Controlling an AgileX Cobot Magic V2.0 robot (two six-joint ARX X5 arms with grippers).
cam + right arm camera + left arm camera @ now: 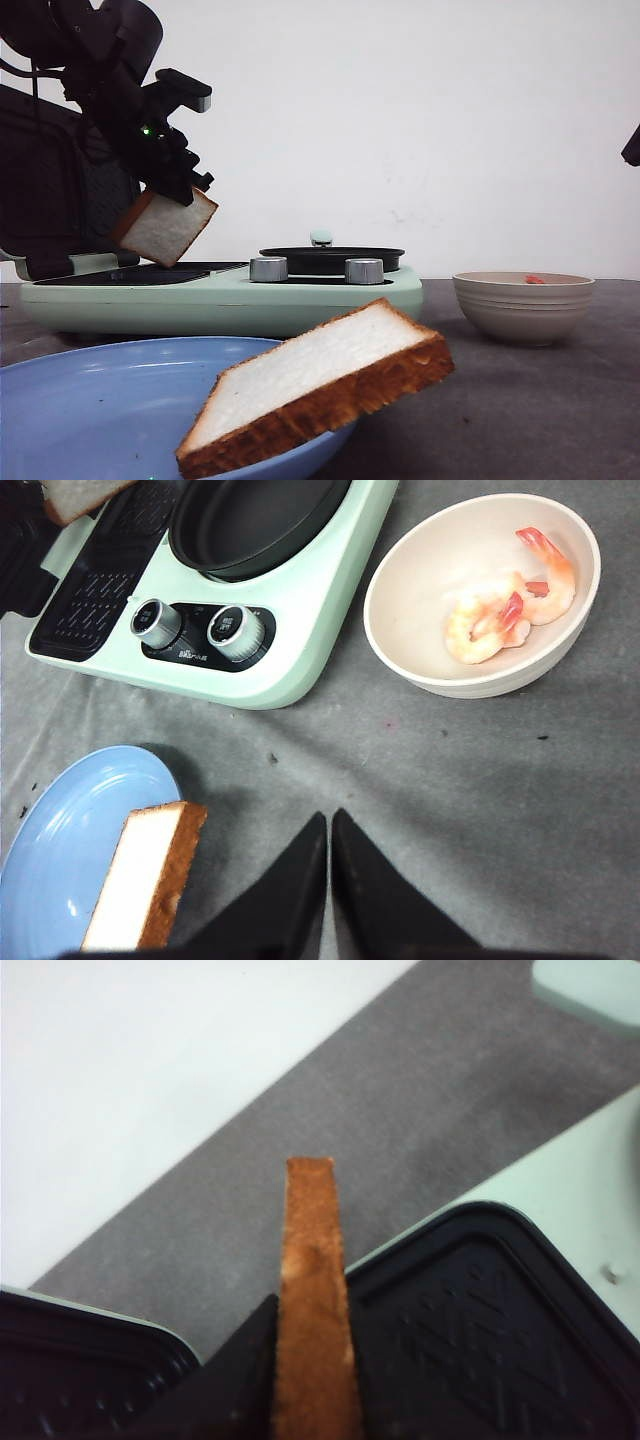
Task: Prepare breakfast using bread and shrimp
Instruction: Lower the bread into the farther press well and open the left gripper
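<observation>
A slice of bread (318, 390) leans on the blue plate (90, 400), just beside the right tool (329, 825), whose tips are clenched together, grasping nothing. The left tool (172, 193) clamps another bread slice (165, 226) above the grill plate (150, 272). Shrimp (505, 598) lie in the bowl (400, 590), well beyond the right tool.

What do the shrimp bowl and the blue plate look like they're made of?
The bowl looks like matte beige ceramic or stoneware, given its thick rim and ridged outer wall, though it could be melamine. The blue plate looks like glossy plastic or glazed ceramic: soft highlights show on it.
</observation>
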